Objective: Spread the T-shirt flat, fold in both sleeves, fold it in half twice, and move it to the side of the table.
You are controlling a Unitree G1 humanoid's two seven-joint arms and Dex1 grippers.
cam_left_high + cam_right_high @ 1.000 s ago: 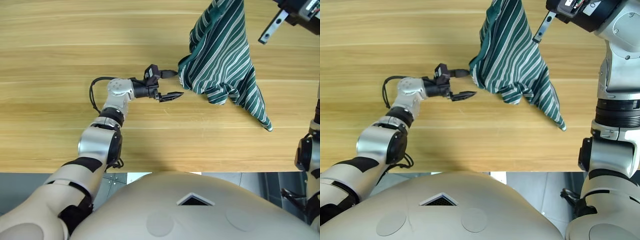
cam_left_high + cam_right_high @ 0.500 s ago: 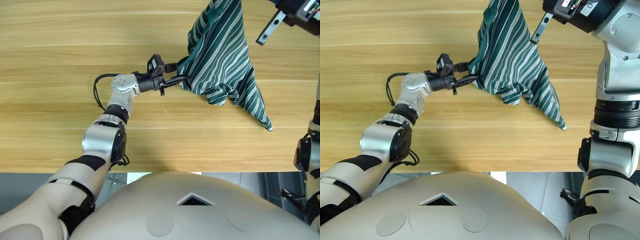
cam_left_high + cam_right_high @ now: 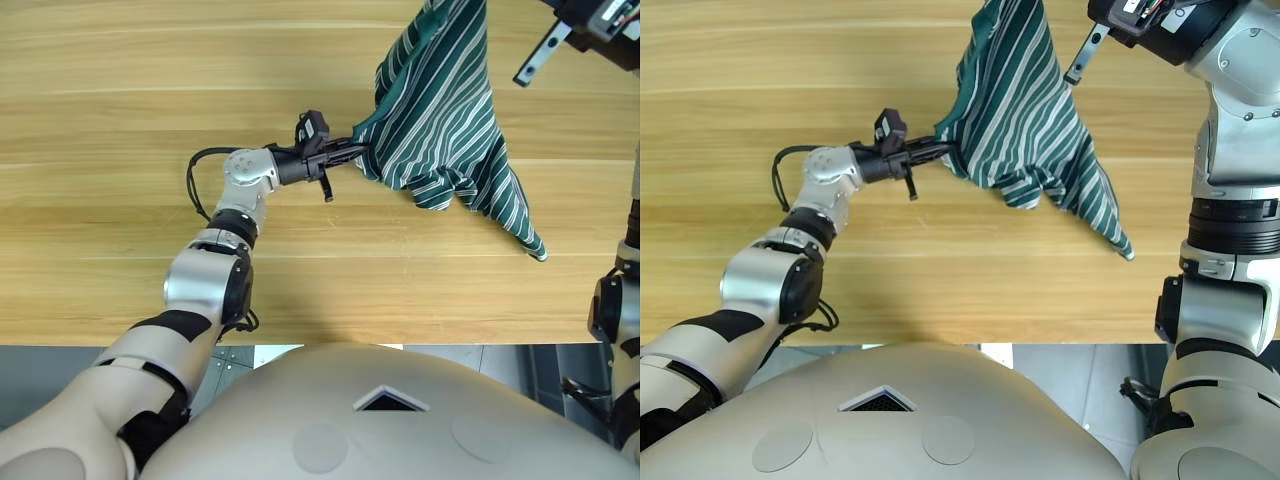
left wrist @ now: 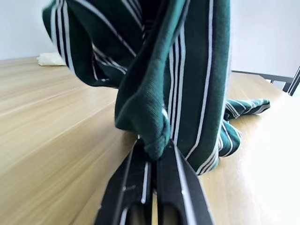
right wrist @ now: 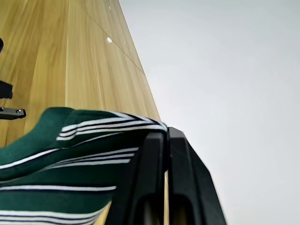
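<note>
above wooden table (image 3: pixel 150 100), t-shirt (image 3: pixel 440 110) hangs vertically, left pincer (image 3: pixel 350 148) and right pincer (image 5: pixel 165 136) clamped on it.

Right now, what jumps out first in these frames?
A green striped T-shirt hangs bunched over the right of the wooden table, its lower folds resting on the top. The right gripper pinches it up high; the left gripper is shut on its left edge, low near the tabletop.

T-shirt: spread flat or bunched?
Bunched. The T-shirt hangs in folds from the right tool, lower end on the table; left tool pinches one edge.
</note>
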